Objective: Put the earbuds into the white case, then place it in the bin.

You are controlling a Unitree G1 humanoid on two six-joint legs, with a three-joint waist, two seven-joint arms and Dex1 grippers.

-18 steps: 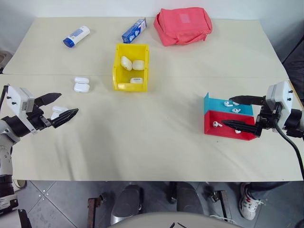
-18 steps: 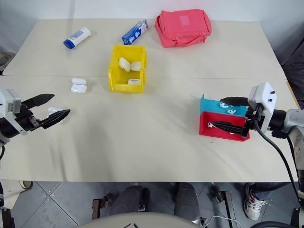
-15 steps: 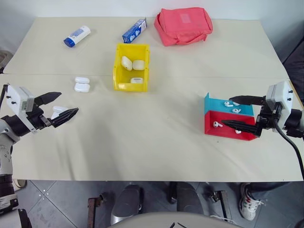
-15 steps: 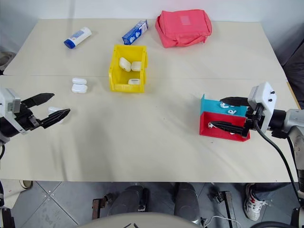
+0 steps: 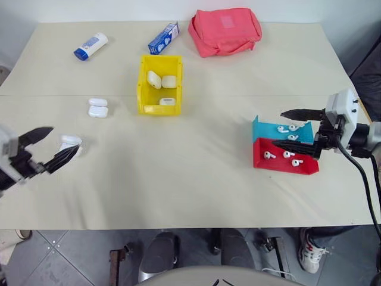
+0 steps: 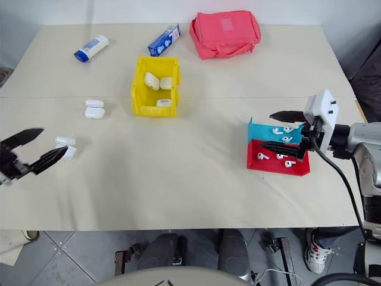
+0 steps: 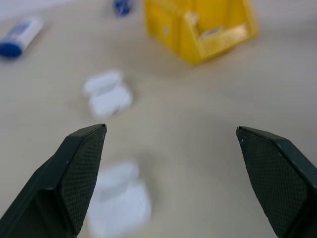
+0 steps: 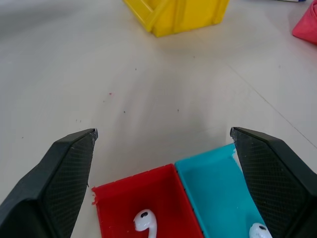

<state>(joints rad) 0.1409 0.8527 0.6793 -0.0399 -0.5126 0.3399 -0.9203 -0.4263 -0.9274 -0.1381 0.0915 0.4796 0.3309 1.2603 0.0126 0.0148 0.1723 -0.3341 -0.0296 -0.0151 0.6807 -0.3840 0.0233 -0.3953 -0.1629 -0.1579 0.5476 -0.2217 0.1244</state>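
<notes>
Both grippers gape, your right gripper over tiny, glossy white earbuds, light and likely slippery; pinch one's stem, at six o'clock of its head.

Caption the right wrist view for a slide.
Open right gripper over the tray of earbuds, yellow bin beyond.

The right claw gapes wide over earbuds in the red-and-teal tray.

My left wrist view blurs the white case under my claw; can't tell if its lid's open.
</notes>
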